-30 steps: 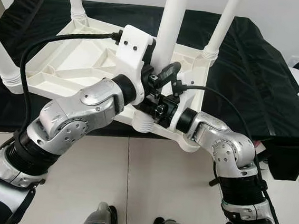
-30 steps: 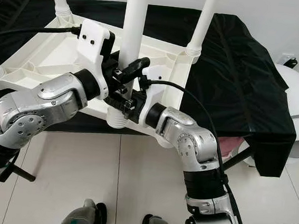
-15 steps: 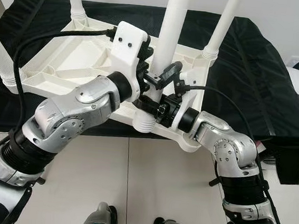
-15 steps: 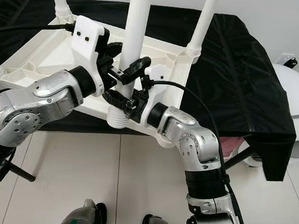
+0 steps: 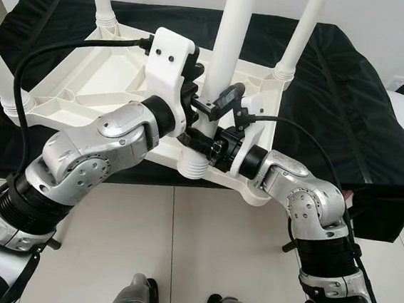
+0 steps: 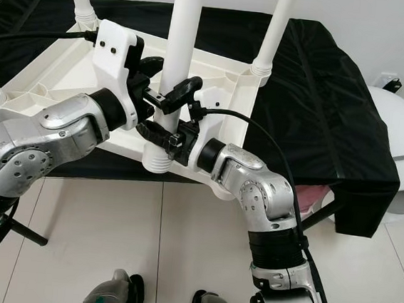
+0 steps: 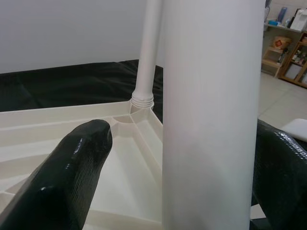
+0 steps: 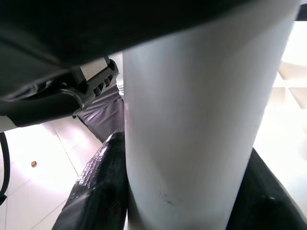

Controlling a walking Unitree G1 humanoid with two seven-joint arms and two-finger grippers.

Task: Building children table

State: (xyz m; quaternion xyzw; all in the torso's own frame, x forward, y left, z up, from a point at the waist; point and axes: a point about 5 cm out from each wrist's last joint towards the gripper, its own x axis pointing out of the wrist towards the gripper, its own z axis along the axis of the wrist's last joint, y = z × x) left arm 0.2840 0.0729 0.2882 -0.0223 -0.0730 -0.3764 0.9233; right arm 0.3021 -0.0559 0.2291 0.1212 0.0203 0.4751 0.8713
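head stereo pair: high, facing forward-down over both arms onto upturned white table (image 5: 115, 86); near-identical overlap | left wrist: close, along fingers at near leg (image 7: 211, 115) | right wrist: closer, same leg (image 8: 192, 124) from below

left tool (image 5: 207, 109) open around leg, right tool (image 5: 206, 143) clamped beneath

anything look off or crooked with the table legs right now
Only the near leg stands out. The white table top lies upside down on the black cloth, three legs already stand straight in their corner sockets, and with the left gripper open around it, the right gripper clamps the near leg, which is held to the left of its socket.
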